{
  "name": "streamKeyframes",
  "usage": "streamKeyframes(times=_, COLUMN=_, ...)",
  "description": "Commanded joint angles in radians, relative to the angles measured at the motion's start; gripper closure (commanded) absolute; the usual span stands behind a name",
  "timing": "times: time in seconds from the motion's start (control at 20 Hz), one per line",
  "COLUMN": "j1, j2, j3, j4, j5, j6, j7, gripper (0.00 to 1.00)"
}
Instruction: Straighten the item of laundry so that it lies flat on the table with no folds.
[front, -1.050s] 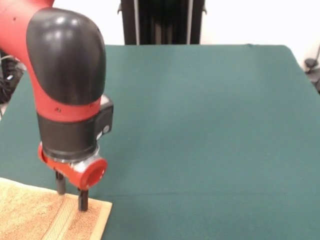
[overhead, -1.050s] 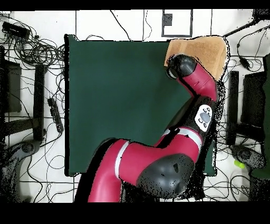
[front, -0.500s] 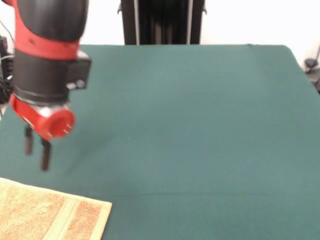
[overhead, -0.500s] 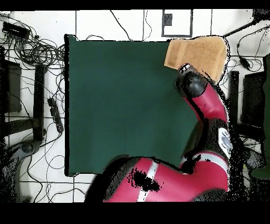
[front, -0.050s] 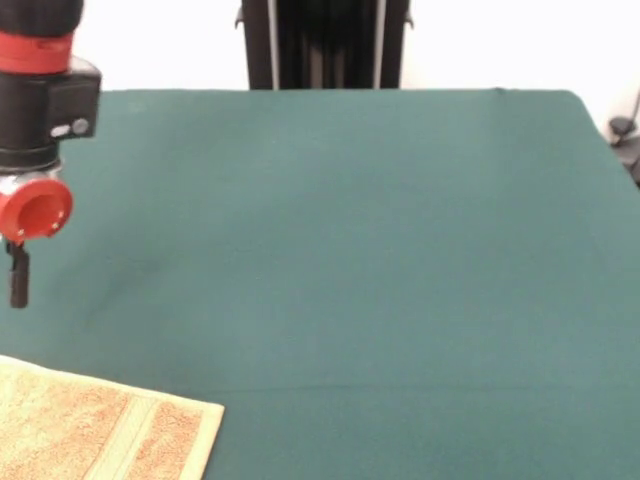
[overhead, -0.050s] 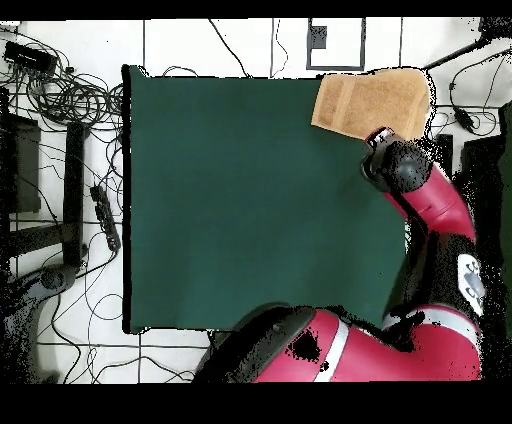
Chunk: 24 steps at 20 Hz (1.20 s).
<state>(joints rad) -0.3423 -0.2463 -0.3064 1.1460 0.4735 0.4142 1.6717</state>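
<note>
My gripper (front, -0.050s: 17, 285) hangs above the table (front, -0.050s: 380, 240), clear of the towel (front, -0.050s: 100, 430), holding nothing. My fingers are parted. The towel lies flat at the table's corner.

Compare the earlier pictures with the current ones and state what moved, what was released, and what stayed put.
The red and black arm's gripper has lifted off the orange-tan terry-cloth towel and drawn back toward the table's edge; it now hangs clear of the cloth, holding nothing. The towel stays at the corner of the dark green felt-covered table, with its paler stripe showing, apparently flat.
</note>
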Motion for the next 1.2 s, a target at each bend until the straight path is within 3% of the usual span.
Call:
streamKeyframes(times=0.05, j1=-0.034, j2=0.408, j3=-0.013, j4=-0.619, j5=-0.045, j6=0.428, j7=0.094, gripper=0.0)
streamKeyframes(times=0.15, j1=-0.067, j2=0.518, j3=-0.043, j4=-0.8, j5=-0.03, j6=0.493, j7=0.081, gripper=0.0)
streamKeyframes(times=0.3, j1=-0.105, j2=0.615, j3=-0.095, j4=-0.956, j5=0.044, j6=0.543, j7=0.072, gripper=0.0)
streamKeyframes(times=0.55, j1=-0.12, j2=0.663, j3=-0.256, j4=-1.043, j5=0.221, j6=0.574, j7=0.117, gripper=0.0)
streamKeyframes(times=0.7, j1=-0.148, j2=0.695, j3=-0.432, j4=-1.086, j5=0.402, j6=0.603, j7=0.16, gripper=0.0)
streamKeyframes(times=0.8, j1=-0.15, j2=0.712, j3=-0.472, j4=-1.081, j5=0.475, j6=0.577, j7=0.177, gripper=0.0)
streamKeyframes(times=0.9, j1=-0.13, j2=0.724, j3=-0.457, j4=-1.054, j5=0.469, j6=0.503, j7=0.197, gripper=0.0)
streamKeyframes(times=1.05, j1=-0.065, j2=0.686, j3=-0.366, j4=-0.954, j5=0.388, j6=0.419, j7=0.219, gripper=0.0)
streamKeyframes(times=1.2, j1=0.009, j2=0.566, j3=-0.252, j4=-0.774, j5=0.314, j6=0.424, j7=0.22, gripper=0.0)
